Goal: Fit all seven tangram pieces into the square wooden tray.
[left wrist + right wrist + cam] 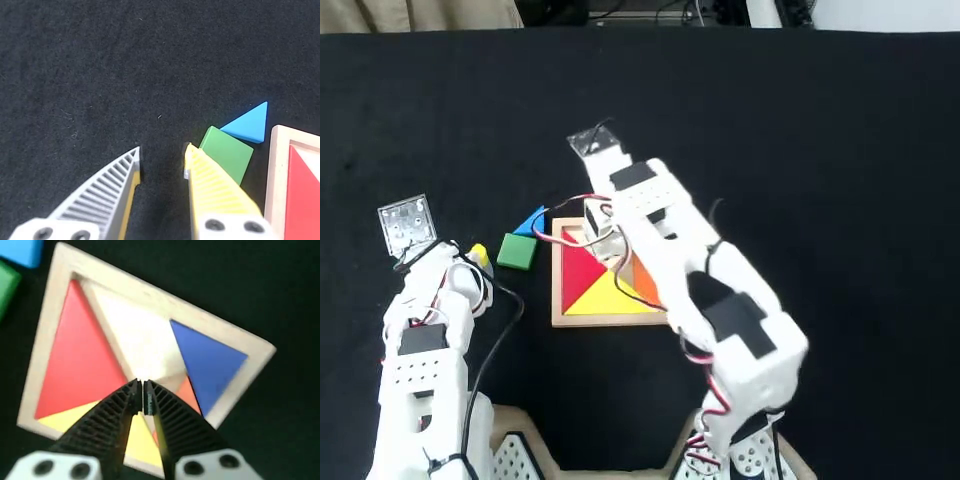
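**Where the three cameras look**

The high view looks down from above on the black surface (840, 150), far enough away to take in the tray (605, 320) and much ground around it. The left wrist view sits low and close to the surface, facing along its own jaws toward the tray's edge. The right wrist view hangs just over the tray and faces, it seems, nearly straight down. All three share the tray and the green square (516, 251) beside it.

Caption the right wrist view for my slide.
Right gripper, fingers shut, over the wooden tray holding red triangle, yellow piece, blue triangle and orange piece; middle bare.
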Controlling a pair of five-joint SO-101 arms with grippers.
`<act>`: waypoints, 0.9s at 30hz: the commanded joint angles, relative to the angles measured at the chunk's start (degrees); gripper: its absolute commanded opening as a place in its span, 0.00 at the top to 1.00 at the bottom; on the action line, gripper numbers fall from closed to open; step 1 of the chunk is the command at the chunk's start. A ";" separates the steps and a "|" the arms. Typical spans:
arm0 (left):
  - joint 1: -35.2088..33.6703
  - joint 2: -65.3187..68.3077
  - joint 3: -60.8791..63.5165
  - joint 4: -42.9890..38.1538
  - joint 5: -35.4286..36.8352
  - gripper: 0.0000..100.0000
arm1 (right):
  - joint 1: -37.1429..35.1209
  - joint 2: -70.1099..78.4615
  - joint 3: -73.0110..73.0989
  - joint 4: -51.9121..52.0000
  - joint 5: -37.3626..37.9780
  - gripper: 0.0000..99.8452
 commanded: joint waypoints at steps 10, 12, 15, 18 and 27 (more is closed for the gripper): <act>6.55 -0.26 -13.41 14.42 0.18 0.85 | 16.53 -24.84 23.16 -19.16 0.53 0.99; 9.54 -0.26 -16.84 18.81 -1.67 0.85 | 20.40 -26.51 27.03 -23.82 0.53 0.99; 14.20 0.00 -22.11 26.55 -9.32 0.84 | 24.97 -26.77 30.99 -28.22 0.44 0.99; 13.41 3.52 -26.77 29.19 -8.53 0.82 | 27.34 -26.77 33.27 -31.12 0.44 0.99; 7.96 38.86 -49.27 35.25 -18.90 0.75 | 28.31 -26.77 36.00 -36.04 0.44 0.99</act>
